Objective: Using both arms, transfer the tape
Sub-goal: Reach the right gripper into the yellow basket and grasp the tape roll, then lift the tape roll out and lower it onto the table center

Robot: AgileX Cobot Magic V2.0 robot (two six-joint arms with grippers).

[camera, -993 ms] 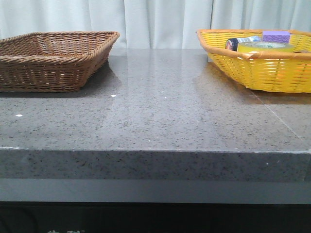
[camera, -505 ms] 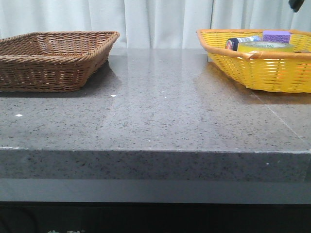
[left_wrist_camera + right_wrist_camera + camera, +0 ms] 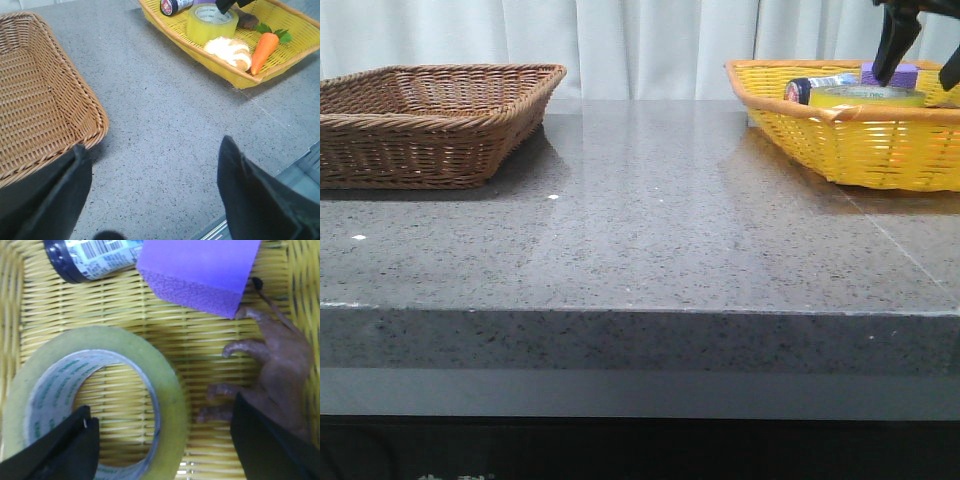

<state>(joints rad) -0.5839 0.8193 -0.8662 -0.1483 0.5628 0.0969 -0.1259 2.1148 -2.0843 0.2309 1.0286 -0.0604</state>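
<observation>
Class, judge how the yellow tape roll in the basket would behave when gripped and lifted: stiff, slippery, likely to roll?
The tape looks thick-walled, so probably stiff. Its glossy side may slip. Lying flat in the yellow basket, it shouldn't roll; on edge it likely would.

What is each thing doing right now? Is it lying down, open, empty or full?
tape: lying flat in the yellow basket, not gripped
right gripper: open, one finger over the tape's hole
left gripper: open, holding nothing
bottle: lying on its side
purple block: resting in the yellow basket
brown basket: empty
</observation>
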